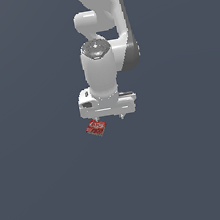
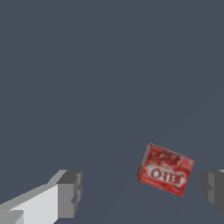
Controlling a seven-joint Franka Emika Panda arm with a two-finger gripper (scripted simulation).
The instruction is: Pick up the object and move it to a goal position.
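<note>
Red and flat, the gelatin box (image 2: 165, 169) lies on the dark grey floor (image 2: 109, 65), its whitish lettering seemingly "JELL-O" though blurred and upside down in my wrist view. My claw (image 2: 142, 190) hangs just above it, spread wide and gripping nothing; the box sits between my fingers (image 2: 70, 192), nearer one of them.

A plain, dark slate-blue surface (image 1: 50, 193) fills both views, flat and unmarked throughout
</note>
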